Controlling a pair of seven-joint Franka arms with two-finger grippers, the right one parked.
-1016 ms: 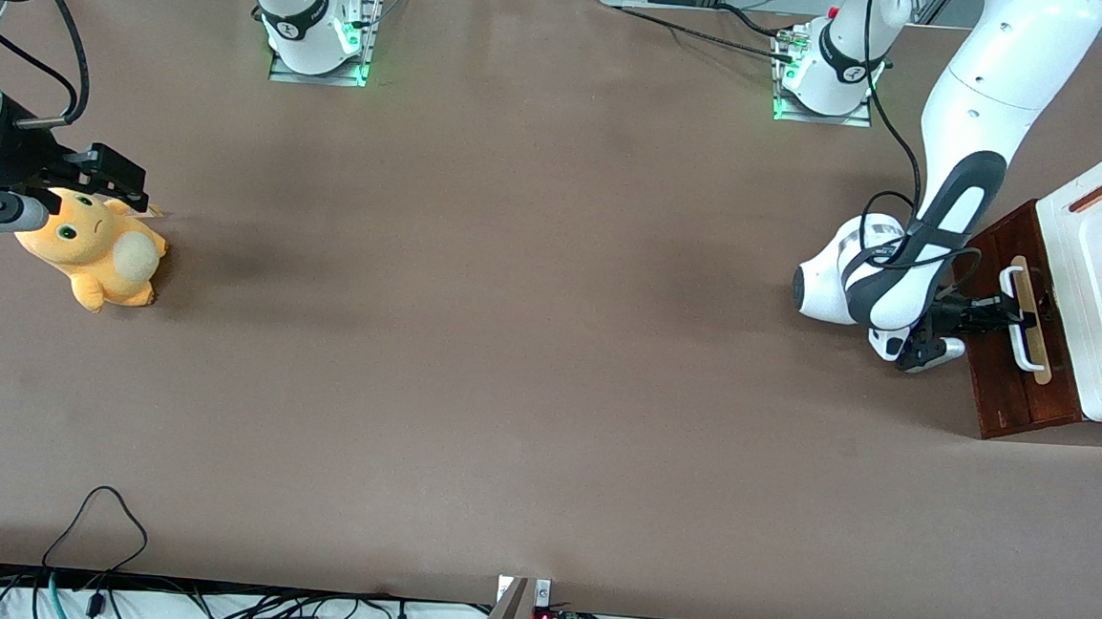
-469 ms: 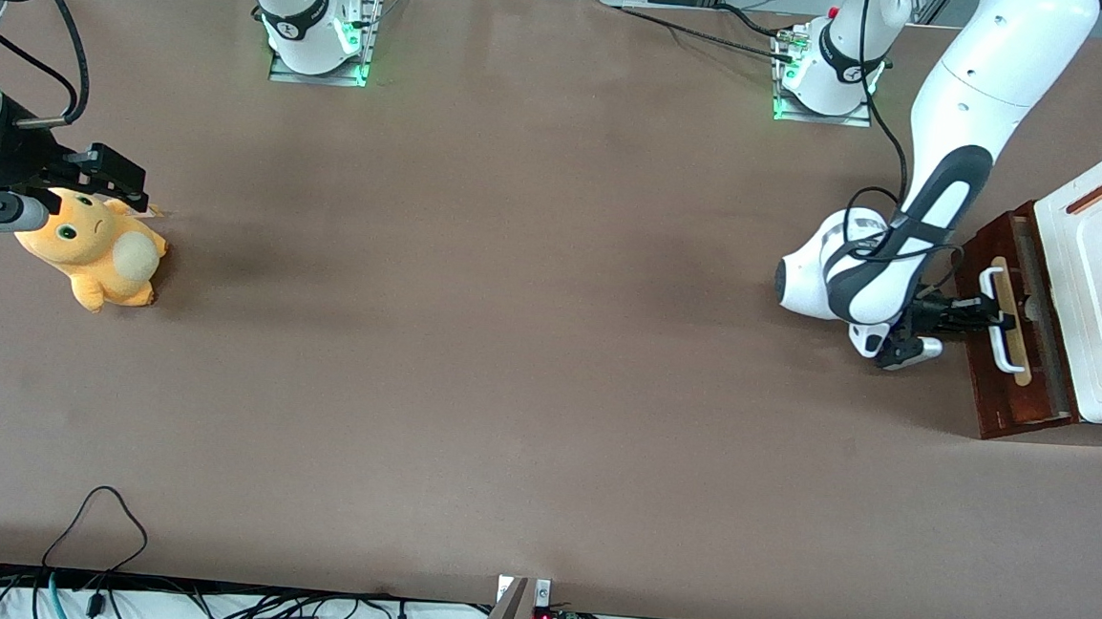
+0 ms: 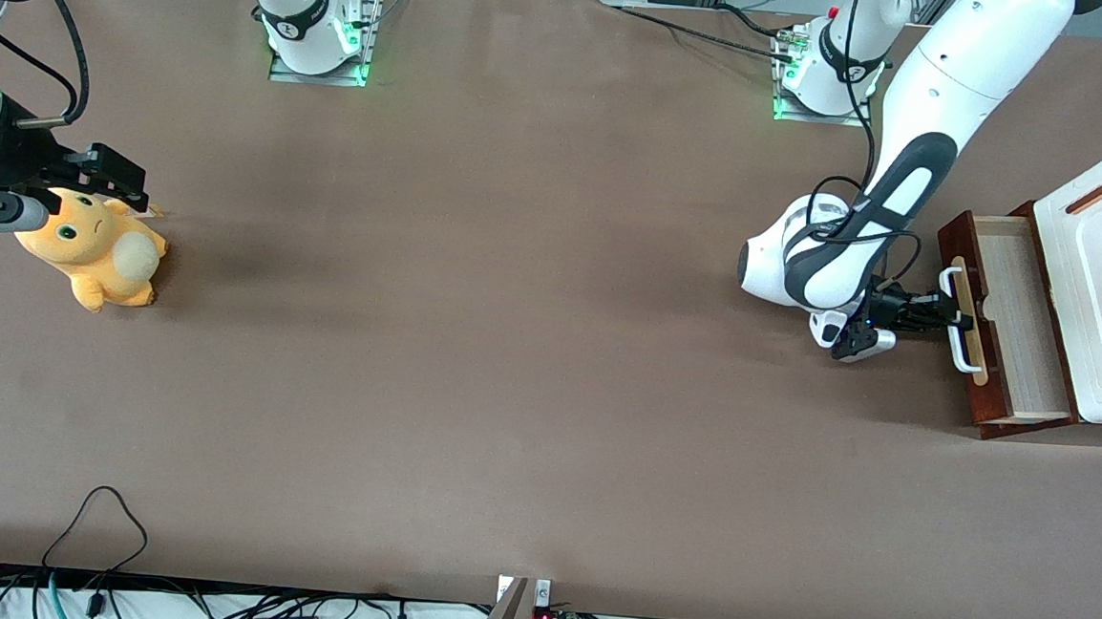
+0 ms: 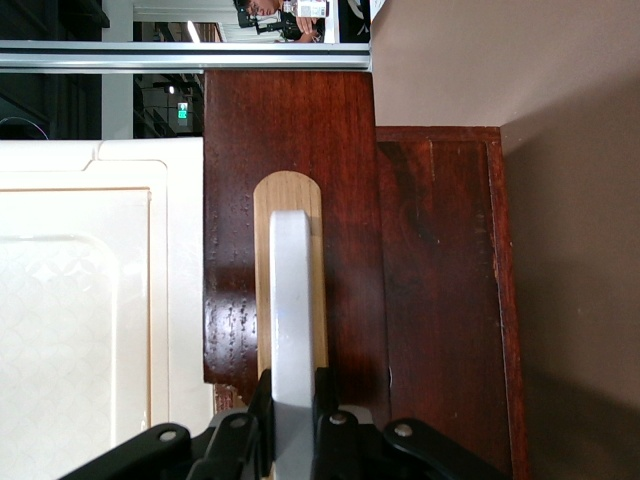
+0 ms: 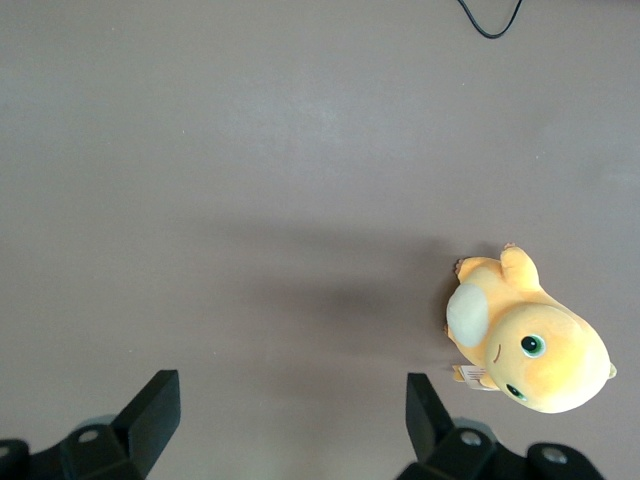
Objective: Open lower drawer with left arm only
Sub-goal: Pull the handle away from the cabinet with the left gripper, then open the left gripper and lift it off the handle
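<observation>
Pull step under way: the left arm point(image 3: 903, 178) has its gripper point(image 3: 954, 321) clamped on the white bar handle point(image 4: 293, 310); the lower drawer point(image 3: 1019, 319) stands partly out, plywood showing; next, letting go of the handle.

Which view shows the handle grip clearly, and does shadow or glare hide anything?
Left wrist view: sharp, the gripper shut on the white handle, slight sheen only. Front view: even light, the lower drawer interior plainly lit; the arm casts a soft shadow on the table.
</observation>
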